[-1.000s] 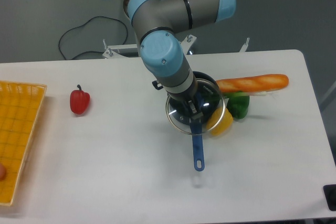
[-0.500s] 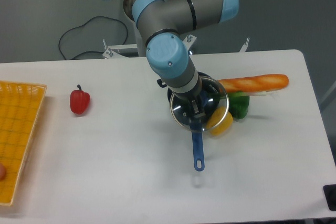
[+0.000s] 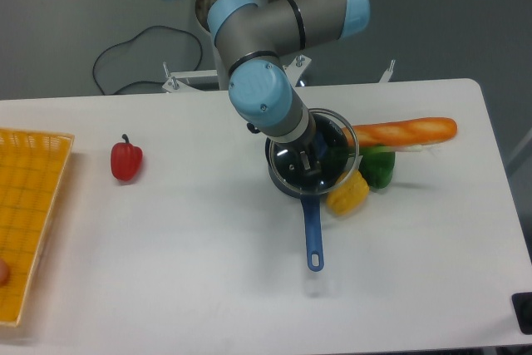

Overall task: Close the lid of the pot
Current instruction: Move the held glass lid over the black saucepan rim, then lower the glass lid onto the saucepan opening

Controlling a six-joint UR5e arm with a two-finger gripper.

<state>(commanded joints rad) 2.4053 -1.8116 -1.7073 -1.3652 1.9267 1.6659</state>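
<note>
The dark pot stands mid-table, its long blue handle pointing toward the front edge. The clear glass lid with its metal rim sits over the pot, roughly lined up with the rim. My gripper reaches down from the arm onto the lid's middle and appears shut on the lid's knob, which the fingers hide. Whether the lid rests fully on the pot I cannot tell.
A yellow pepper and a green pepper lie right of the pot, with a baguette behind them. A red pepper sits at left, beyond it a yellow basket at the left edge.
The gripper carried the lid down and back a little, from overlapping the handle and yellow pepper to sitting over the pot's rim.
</note>
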